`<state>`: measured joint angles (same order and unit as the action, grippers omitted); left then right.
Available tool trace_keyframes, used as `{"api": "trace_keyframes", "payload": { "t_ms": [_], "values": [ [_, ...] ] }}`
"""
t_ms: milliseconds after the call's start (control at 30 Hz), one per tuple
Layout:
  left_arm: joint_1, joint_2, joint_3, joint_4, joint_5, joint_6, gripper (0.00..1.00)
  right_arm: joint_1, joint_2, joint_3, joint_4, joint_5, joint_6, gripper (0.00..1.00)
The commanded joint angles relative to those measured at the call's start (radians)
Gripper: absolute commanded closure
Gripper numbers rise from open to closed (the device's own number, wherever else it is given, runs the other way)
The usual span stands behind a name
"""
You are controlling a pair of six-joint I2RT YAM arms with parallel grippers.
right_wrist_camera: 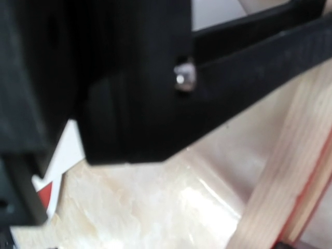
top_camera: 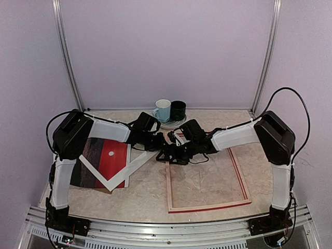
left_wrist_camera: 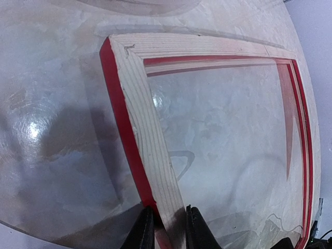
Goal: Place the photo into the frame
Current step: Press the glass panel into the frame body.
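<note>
The frame [top_camera: 207, 207] lies back up on the table at centre right, with pale wood showing and red at its edges. My left gripper [left_wrist_camera: 169, 231] is shut on its left rail [left_wrist_camera: 142, 119], one black finger [left_wrist_camera: 144, 228] on each side. The right gripper [top_camera: 180, 153] hovers just right of it over the frame's far left part. Its fingers stand wide, with the frame's left rail between them. A black body [right_wrist_camera: 129, 78] fills most of the right wrist view, beside the wooden rail [right_wrist_camera: 275, 197]. The photo [top_camera: 111, 154], red sky with a white sun, lies at the left, partly under a white mat.
The white mat border [top_camera: 122, 175] lies askew over the photo's near right corner. A pale blue cup [top_camera: 163, 110] and a dark cup [top_camera: 178, 110] stand on a plate [top_camera: 170, 124] at the back centre, just behind both grippers. Walls enclose the table.
</note>
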<state>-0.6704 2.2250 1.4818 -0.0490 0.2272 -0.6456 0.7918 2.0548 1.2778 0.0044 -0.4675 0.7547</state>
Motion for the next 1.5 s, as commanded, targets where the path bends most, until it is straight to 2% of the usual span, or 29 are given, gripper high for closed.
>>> {"api": "trace_keyframes", "payload": {
  "t_ms": [0, 267, 600, 1167, 1333, 1467],
  "values": [
    [-0.008, 0.068, -0.018, -0.058, -0.054, 0.01, 0.9, 0.039, -0.016, -0.037, -0.055, -0.041, 0.012, 0.11],
    [-0.008, 0.072, -0.013, -0.058, -0.064, 0.004, 0.91, 0.077, -0.052, -0.079, -0.065, -0.068, 0.012, 0.11],
    [-0.009, 0.078, -0.019, -0.056, -0.076, 0.0, 0.91, 0.139, -0.059, -0.073, -0.162, -0.093, -0.032, 0.11],
    [-0.011, 0.058, -0.019, -0.06, -0.079, 0.003, 0.91, 0.177, -0.032, 0.041, -0.337, -0.089, -0.17, 0.11],
    [-0.011, 0.055, -0.016, -0.055, -0.076, 0.003, 0.91, 0.198, -0.044, 0.081, -0.385, -0.083, -0.261, 0.11],
    [-0.007, 0.039, -0.005, -0.058, -0.074, 0.014, 0.89, 0.201, -0.096, 0.085, -0.394, -0.031, -0.4, 0.1]
  ]
}}
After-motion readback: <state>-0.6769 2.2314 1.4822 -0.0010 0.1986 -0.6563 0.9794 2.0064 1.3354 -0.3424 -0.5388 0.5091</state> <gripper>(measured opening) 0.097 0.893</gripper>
